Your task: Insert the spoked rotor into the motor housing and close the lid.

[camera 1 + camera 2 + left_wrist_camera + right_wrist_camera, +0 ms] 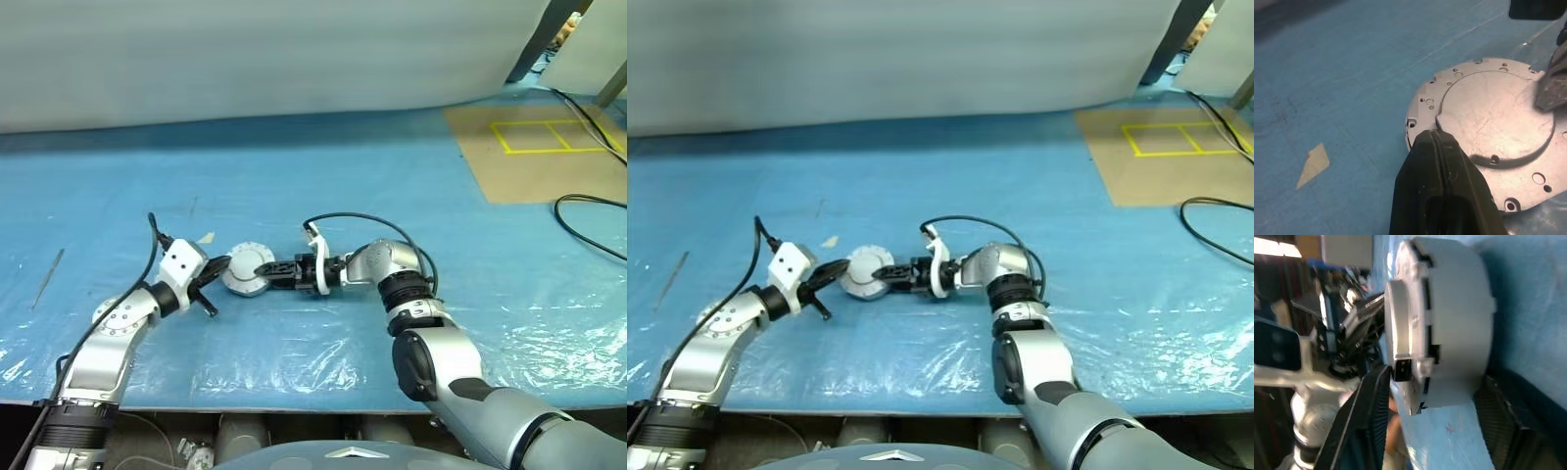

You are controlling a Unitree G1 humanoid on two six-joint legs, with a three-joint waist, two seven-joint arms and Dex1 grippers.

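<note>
Two robot arms meet at one round silver metal motor housing [245, 268] that sits on the blue plastic-covered worktop [323, 176], well back from its front edge. A flat silver lid with small screw holes [1488, 127] is on top of the housing, so the spoked rotor cannot be seen.

On the left side, the left gripper [217, 269] points at the housing. Its two black fingers [1442, 186] are pressed together, with nothing between them. Their tip touches the edge of the lid.

From the right side, the right gripper [266, 270] reaches across toward the housing. Its black fingers [1364, 421] are spread, one on each side of the housing. In the right wrist view, one finger is beside the lid and the other is beside the bottom of the housing. I cannot tell if they are squeezing it or just sitting close to it.

A small pale scrap of tape [1313, 164] lies on the blue sheet just beside the left gripper. Far off to the right there is a brown cardboard sheet with yellow lines [539, 147], and a black cable [593, 220] curls next to it.
</note>
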